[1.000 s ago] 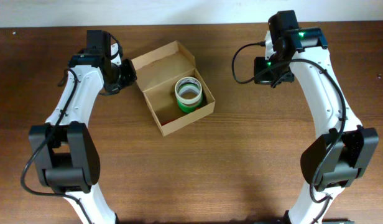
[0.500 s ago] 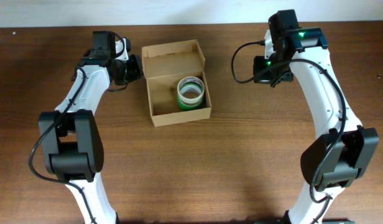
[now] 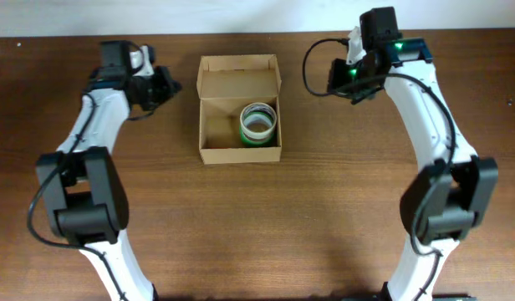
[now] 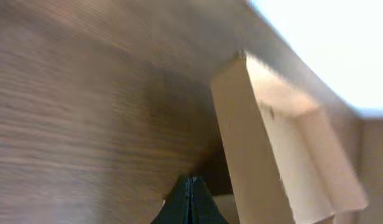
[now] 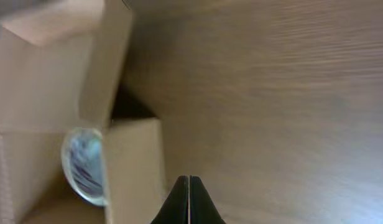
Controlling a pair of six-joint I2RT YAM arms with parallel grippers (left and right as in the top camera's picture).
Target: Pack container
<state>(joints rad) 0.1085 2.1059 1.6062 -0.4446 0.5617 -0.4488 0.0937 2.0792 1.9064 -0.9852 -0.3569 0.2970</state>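
The tan cardboard container (image 3: 216, 134) stands open at the table's middle back, its flap lid (image 3: 239, 73) laid back. A stack of tape rolls (image 3: 257, 124), green below with a white top, sits in its right half. My left gripper (image 3: 172, 86) is shut and empty, left of the lid, apart from it. My right gripper (image 3: 333, 79) is shut and empty, right of the box. The left wrist view shows the box's lid (image 4: 272, 143) beyond the shut gripper (image 4: 190, 180). The right wrist view shows the box wall (image 5: 132, 168), the tape (image 5: 86, 165) and the shut gripper (image 5: 188, 180).
Brown wooden table (image 3: 324, 209). A pale wall strip (image 3: 257, 15) runs along the back edge. Both arms reach in from the front at the left and right sides.
The box has been turned from skewed to square with the table edge. My left gripper drew back to the left off the box. My right gripper swung left toward the box.
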